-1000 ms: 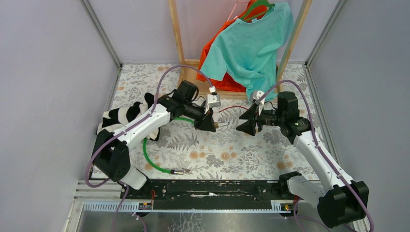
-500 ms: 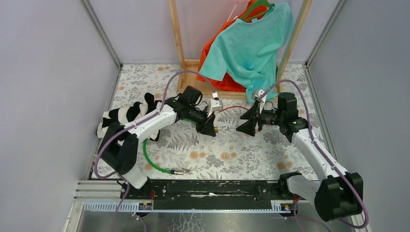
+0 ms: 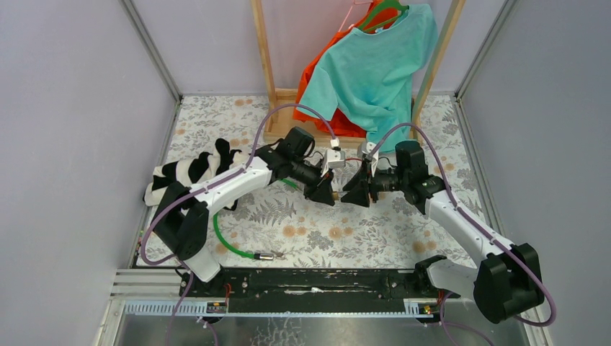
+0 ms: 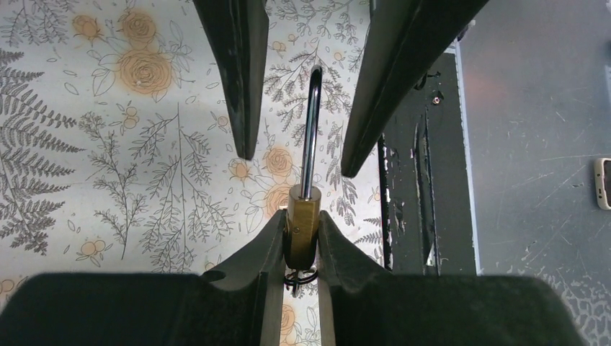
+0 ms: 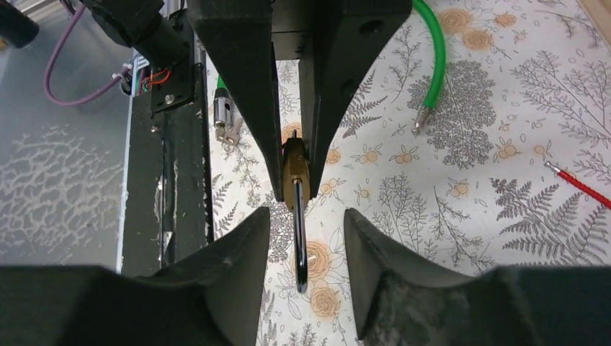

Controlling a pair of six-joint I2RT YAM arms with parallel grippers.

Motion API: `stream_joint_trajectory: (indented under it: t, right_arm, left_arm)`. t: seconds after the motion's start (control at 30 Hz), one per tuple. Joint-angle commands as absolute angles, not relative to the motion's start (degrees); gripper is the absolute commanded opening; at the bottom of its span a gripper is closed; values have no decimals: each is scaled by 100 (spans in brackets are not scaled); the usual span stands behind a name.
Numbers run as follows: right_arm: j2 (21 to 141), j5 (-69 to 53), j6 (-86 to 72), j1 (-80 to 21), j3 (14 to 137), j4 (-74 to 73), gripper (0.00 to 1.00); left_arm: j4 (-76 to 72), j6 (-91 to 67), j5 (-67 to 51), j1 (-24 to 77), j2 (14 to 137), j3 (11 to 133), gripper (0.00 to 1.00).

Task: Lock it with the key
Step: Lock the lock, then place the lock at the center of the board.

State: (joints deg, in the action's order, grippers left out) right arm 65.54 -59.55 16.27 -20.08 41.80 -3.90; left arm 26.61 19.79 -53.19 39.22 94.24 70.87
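While my left gripper [image 4: 301, 225] clamps the brass padlock [image 4: 302, 215], my right gripper [image 5: 305, 220] stands open around its shackle [image 4: 311, 130].

The padlock hangs above the table [image 3: 403, 231], midway between my two arms. Its long axis runs straight from one gripper to the other: body pinched flat in my left fingers, shackle pointing at my right. My right fingers lie apart on either side of that steel loop and touch nothing I can make out. The shackle is edge-on to both wrist cameras, so I cannot tell whether it is seated. A small key ring [image 4: 297, 278] shows at the body's base, back toward my left palm and away from my right gripper. I judge the right is nearer the shackle, not the key.
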Motion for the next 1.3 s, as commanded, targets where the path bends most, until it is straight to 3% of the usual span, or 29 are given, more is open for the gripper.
stream_joint_trajectory:
  t: [0.0, 0.2, 0.27, 0.37, 0.5, 0.57, 0.7, 0.9, 1.27]
  right_arm:
    - [6614, -6021, 1764, -2164, 4244, -198, 42]
    - [6636, -5942, 1927, -2181, 4316, -344, 1]
    - [6577, -5871, 2021, -2187, 4346, -446, 0]
    - [6463, -5879, 2195, -2148, 4420, -632, 0]
    - [6356, -6091, 2274, -2039, 4449, -772, 0]
    - [6347, -6152, 2307, -2023, 4471, -830, 0]
    - [6391, -6237, 2326, -2011, 4503, -897, 0]
    - [6382, -6249, 2322, -2008, 4503, -907, 0]
    - [6383, -6227, 2322, -2005, 4483, -889, 0]
  left_arm:
    - [2408, 1859, -5481, 3981, 9444, 7334, 1]
    - [2413, 1841, -5523, 3992, 9437, 7357, 4]
    - [2475, 1911, -5528, 3989, 9420, 7343, 12]
    - [2749, 2144, -5496, 3976, 9377, 7321, 36]
    - [3035, 2534, -5269, 3878, 9180, 7177, 62]
    - [3048, 2597, -5219, 3787, 9083, 7088, 67]
    - [3048, 2666, -5111, 3702, 9010, 7071, 65]
    - [3041, 2582, -5212, 3700, 9157, 7252, 44]
    - [3021, 2223, -5552, 3775, 9338, 7371, 40]
